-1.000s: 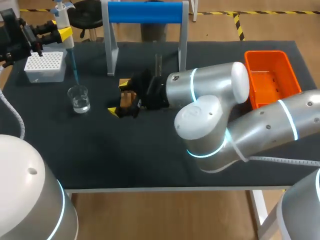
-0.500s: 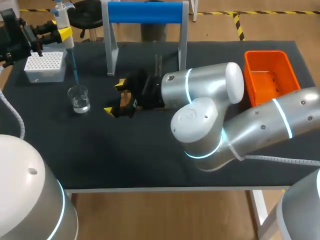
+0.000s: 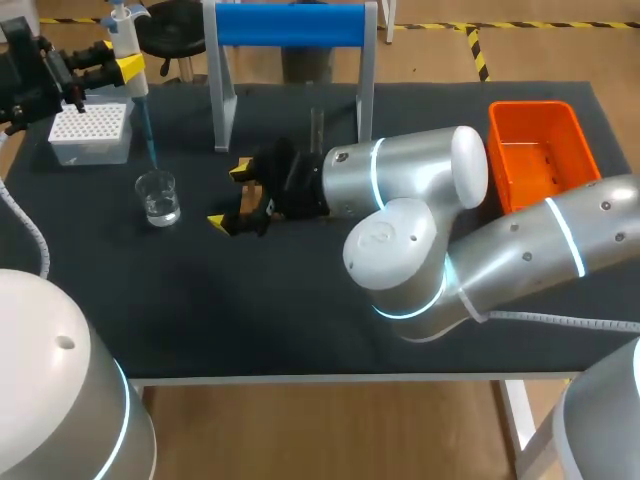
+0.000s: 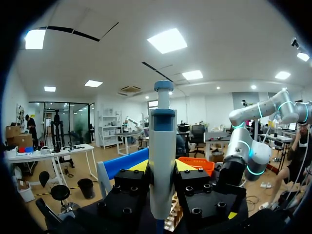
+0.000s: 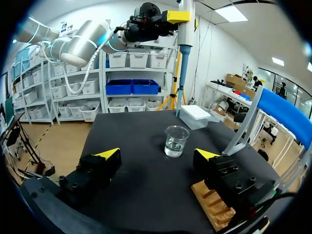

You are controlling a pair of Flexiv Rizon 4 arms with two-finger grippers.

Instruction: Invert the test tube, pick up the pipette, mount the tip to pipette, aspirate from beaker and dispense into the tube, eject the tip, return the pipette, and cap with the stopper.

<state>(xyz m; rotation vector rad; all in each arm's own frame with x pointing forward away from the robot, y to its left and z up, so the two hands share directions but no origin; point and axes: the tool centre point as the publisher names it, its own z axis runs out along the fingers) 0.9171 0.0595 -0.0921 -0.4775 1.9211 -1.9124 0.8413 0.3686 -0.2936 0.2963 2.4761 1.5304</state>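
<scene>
Pipette [image 3: 128, 40] is hanging tip-down just over the beaker [image 3: 158, 197] at far left, the left claw [image 3: 122, 68] still gripping it. Right claw [image 3: 230, 195], spread and empty, has been edging left beside the wooden rack [image 3: 262, 197]; aspiration is likely coming next.

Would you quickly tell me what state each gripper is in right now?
Left gripper: closed on the pipette.
Right gripper: open, holding nothing.

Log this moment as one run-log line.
left gripper: shut on pipette | tip: mounted, above beaker | right gripper: open, by rack
</scene>
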